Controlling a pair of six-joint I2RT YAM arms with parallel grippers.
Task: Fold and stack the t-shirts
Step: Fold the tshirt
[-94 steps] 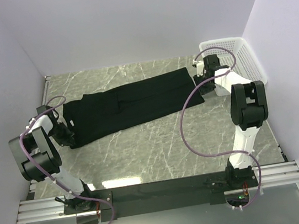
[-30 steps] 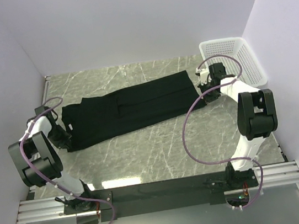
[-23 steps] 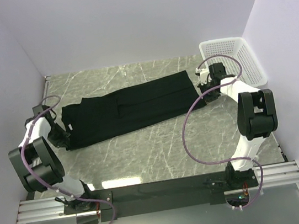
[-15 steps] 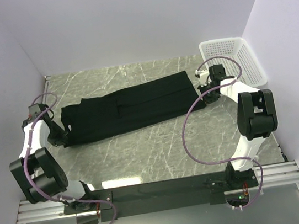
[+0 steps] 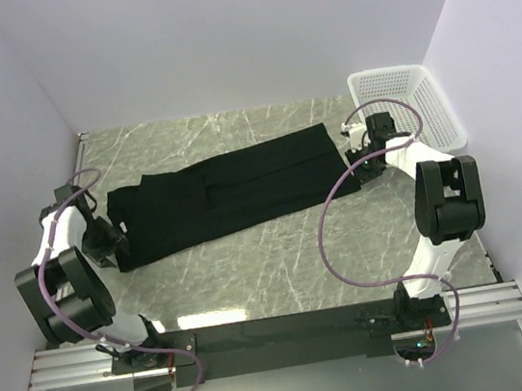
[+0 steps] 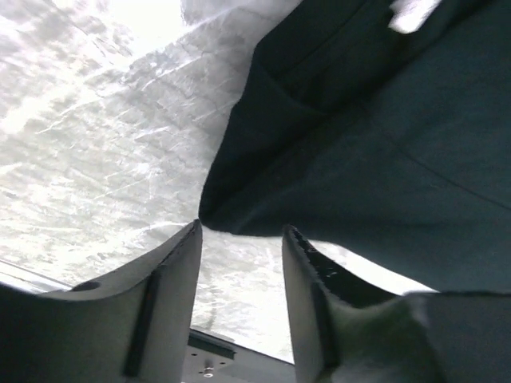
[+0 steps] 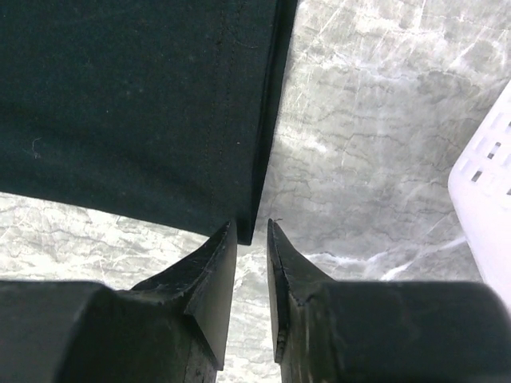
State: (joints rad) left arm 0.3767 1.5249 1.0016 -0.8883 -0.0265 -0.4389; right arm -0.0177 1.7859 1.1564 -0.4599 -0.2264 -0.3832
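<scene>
The only marking I can find is a small white label [image 6: 411, 12] at the upper right of the left wrist view, too blurred to read. The black t-shirt [image 5: 232, 195] lies folded into a long strip across the middle of the desk [image 5: 280, 261], running from centre left up toward the upper right of the overhead view.

Its edges look straight and flat. There is a wide stretch of bare marble below it and a narrower band above. The white basket [image 5: 404, 107] sits in the upper right corner, clear of the cloth.

The left tool [image 6: 239, 235] is released, its jaws apart, with the shirt's corner just ahead of the gap. The right tool [image 7: 251, 231] is also released, its jaws slightly parted, with the hem corner at their mouth.

Three seconds ago the strip lay more crooked and its right end sat slightly farther back. Now it is straighter.
</scene>
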